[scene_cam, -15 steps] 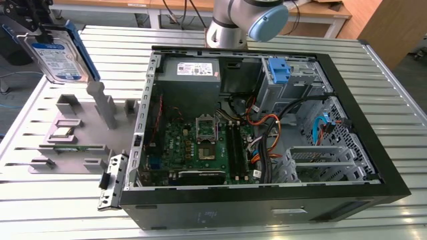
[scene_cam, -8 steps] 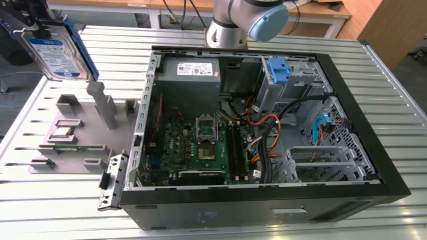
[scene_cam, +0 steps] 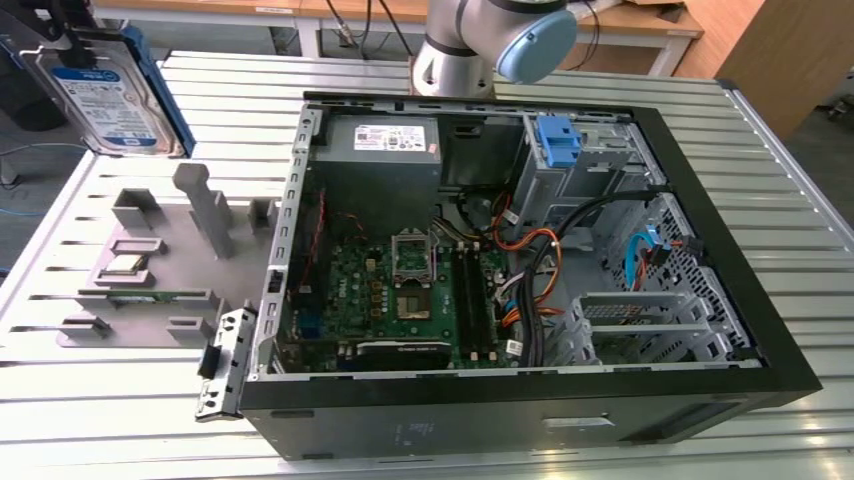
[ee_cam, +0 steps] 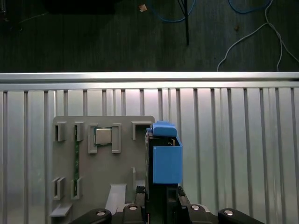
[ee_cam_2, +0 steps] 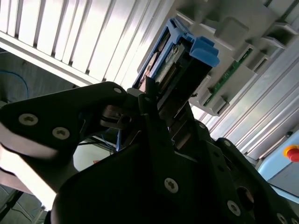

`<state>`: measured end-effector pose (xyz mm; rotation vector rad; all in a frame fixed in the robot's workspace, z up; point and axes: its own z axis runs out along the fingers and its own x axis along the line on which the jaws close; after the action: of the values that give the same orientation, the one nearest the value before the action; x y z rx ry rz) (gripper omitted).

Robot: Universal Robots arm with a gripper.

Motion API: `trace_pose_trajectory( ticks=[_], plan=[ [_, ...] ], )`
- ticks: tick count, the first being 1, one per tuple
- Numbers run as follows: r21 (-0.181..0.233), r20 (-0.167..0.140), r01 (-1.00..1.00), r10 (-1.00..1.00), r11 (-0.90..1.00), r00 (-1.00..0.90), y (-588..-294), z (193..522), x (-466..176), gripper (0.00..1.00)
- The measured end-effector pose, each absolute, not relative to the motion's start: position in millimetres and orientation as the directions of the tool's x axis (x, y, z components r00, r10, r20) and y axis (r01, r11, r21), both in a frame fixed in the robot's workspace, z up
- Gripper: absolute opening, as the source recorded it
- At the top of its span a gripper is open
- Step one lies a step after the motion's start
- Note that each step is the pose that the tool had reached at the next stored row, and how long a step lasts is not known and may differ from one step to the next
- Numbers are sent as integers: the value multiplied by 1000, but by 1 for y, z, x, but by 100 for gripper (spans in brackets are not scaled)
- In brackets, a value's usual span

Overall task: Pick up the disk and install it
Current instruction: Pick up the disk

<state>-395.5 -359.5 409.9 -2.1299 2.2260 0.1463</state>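
The disk [scene_cam: 118,98], a silver-black hard drive with a blue-and-white label in a blue carrier frame, hangs upright above the table's far corner at the exterior view's left. My gripper [scene_cam: 70,42] is shut on its upper end. In the second wrist view the black fingers [ee_cam_2: 150,108] clamp the disk [ee_cam_2: 180,65] from both sides, the blue handle pointing away from me. In the first wrist view the disk [ee_cam: 166,159] is seen edge-on, held in the gripper [ee_cam: 161,199] above the grey parts holder [ee_cam: 103,163].
An open computer case [scene_cam: 694,215] lies on the slatted metal table [scene_cam: 80,420], with a metal drive cage and blue bracket [scene_cam: 558,140] at its far side and a grey power supply [scene_cam: 380,140] beside it. The grey holder [scene_cam: 147,270] carries a chip and a memory stick. The arm's base [scene_cam: 461,45] stands behind the case.
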Motion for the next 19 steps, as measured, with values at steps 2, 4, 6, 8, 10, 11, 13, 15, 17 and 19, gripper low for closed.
trace_pose_trajectory(
  ticks=[2, 4, 6, 8, 10, 11, 13, 15, 17, 19],
  plan=[
    [29, -107, -999, -993, 43, -45, -359, 413, -395, 35],
    [29, -107, -999, -993, 43, -45, -360, 416, -396, 35],
    [29, -107, -999, -993, 43, -45, -360, 418, -395, 35],
    [29, -107, -999, -993, 43, -45, -360, 420, -396, 35],
    [29, -107, -999, -993, 43, -45, -359, 422, -395, 35],
    [29, -107, -999, -993, 43, -45, -359, 423, -395, 35],
    [29, -106, -999, -993, 43, -45, -359, 424, -395, 35],
    [29, -106, -999, -993, 43, -45, -360, 424, -395, 35],
    [29, -101, -999, -994, 43, -45, -359, 425, -395, 35],
    [28, -95, -999, -994, 43, -46, -360, 425, -395, 35]
  ],
)
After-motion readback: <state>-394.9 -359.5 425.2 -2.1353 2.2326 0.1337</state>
